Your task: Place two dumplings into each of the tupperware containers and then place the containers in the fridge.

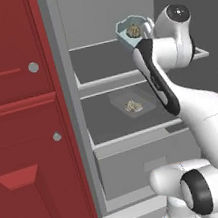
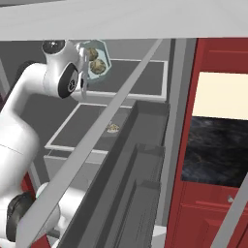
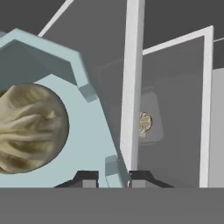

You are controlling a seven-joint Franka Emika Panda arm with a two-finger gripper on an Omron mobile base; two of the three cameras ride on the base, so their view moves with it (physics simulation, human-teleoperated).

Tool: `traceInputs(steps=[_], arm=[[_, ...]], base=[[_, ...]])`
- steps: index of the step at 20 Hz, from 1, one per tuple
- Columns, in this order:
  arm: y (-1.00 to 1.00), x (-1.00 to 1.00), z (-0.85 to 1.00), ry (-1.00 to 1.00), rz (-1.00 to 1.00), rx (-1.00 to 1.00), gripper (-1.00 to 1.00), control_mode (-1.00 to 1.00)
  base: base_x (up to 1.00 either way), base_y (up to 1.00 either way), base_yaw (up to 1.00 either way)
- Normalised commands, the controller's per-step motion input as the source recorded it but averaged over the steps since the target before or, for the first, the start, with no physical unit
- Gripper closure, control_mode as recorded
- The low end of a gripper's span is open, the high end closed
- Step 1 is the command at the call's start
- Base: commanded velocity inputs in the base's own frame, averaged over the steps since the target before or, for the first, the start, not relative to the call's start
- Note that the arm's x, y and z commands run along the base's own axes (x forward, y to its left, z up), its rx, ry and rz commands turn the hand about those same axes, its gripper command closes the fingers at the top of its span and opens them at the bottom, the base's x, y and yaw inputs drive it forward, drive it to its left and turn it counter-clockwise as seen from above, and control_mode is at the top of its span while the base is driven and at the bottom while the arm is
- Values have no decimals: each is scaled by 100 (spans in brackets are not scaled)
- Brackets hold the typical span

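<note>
An open grey fridge [image 1: 124, 67] stands beside red cabinets [image 1: 22, 121]. On its lower shelf sits a clear tub [image 1: 132, 101] holding dumplings [image 1: 133, 106]. The white arm reaches up toward the upper shelf, its gripper [image 3: 113, 177] clamped on the rim of a blue-green tub [image 1: 129, 31], held tilted in the air, with dumplings [image 2: 97, 65] inside.
</note>
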Motion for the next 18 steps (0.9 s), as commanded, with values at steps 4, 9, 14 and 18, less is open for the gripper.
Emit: traceInputs(steps=[4, 9, 14, 18], arm=[[-7, 66, -14, 20, 5, 3, 100, -100], [0, 56, -17, 26, 3, 3, 100, -100], [1, 52, -40, 5, 0, 0, 100, -100], [9, 34, -58, 6, 0, 0, 100, -100]], base=[[0, 0, 0], [0, 0, 0], [0, 0, 0], [0, 0, 0]])
